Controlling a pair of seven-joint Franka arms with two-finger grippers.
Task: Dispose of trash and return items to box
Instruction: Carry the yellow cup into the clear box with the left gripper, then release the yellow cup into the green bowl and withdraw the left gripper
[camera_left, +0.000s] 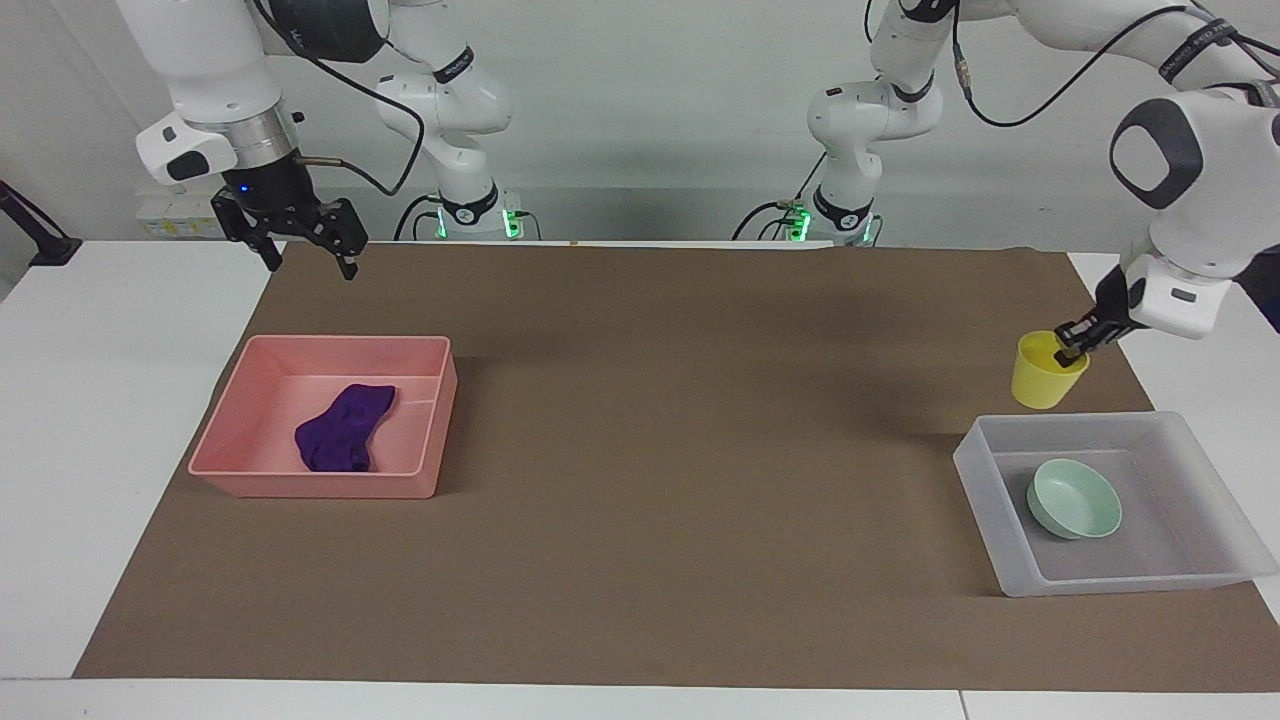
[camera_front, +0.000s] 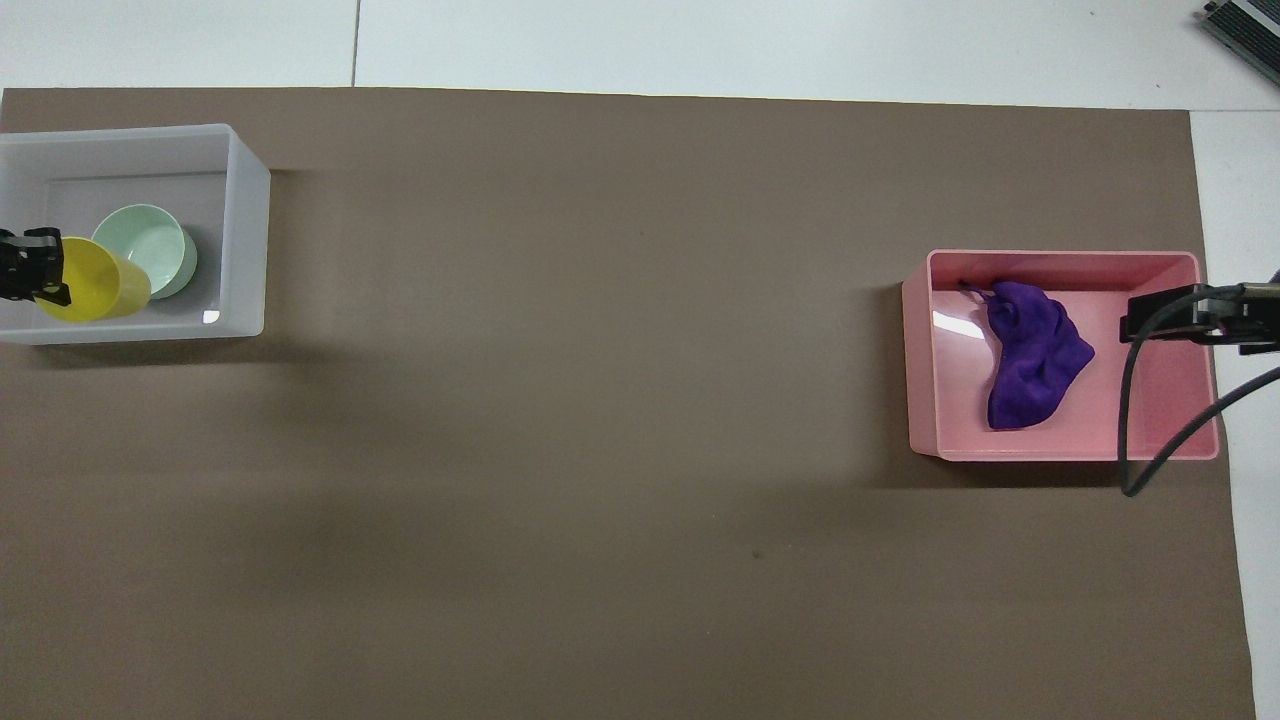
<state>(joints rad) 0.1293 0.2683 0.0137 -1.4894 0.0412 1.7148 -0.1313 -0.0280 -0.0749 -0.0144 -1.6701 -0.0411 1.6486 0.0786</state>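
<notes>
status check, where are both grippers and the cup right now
Left gripper shut on yellow cup, in the air by the clear bin. Right gripper open, raised, empty. Green bowl binned, purple cloth in pink bin. Nothing in the way.

Both arms have glossy white rounded shells with dark grey joint sections and round dark grey joint caps. Black cables loop loosely along the outside of each arm. Each base shows a black ring with green lights. The right arm's wrist carries a metallic silver collar and a small blue light. The black two-finger right gripper (camera_left: 307, 255) and black two-finger left gripper (camera_left: 1070, 350) are angular black assemblies.
</notes>
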